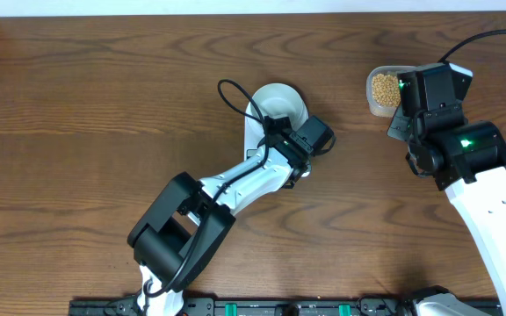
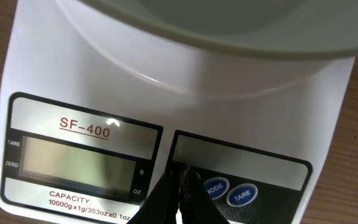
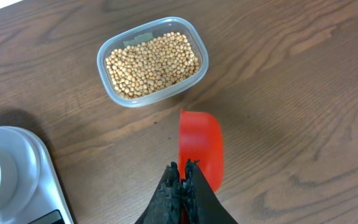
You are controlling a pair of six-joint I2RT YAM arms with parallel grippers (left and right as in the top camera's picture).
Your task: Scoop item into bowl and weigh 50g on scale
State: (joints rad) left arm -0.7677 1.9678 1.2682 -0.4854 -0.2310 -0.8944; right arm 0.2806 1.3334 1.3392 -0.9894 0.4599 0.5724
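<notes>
The pale bowl (image 1: 279, 104) stands on the white scale (image 1: 253, 132). In the left wrist view the bowl's rim (image 2: 229, 28) is above the scale's display (image 2: 79, 158). My left gripper (image 2: 182, 173) is shut, its tips on the scale's panel just left of the blue MODE button (image 2: 215, 186). The beans (image 3: 152, 57) fill a clear tub (image 3: 107, 84), which also shows in the overhead view (image 1: 382, 90). My right gripper (image 3: 183, 168) is shut on a red scoop (image 3: 201, 146), held above the table just short of the tub. The scoop looks empty.
A corner of the scale (image 3: 36, 180) shows at the lower left of the right wrist view. The right arm (image 1: 464, 154) stands right of the tub. The left arm (image 1: 227, 193) reaches across the table middle to the scale.
</notes>
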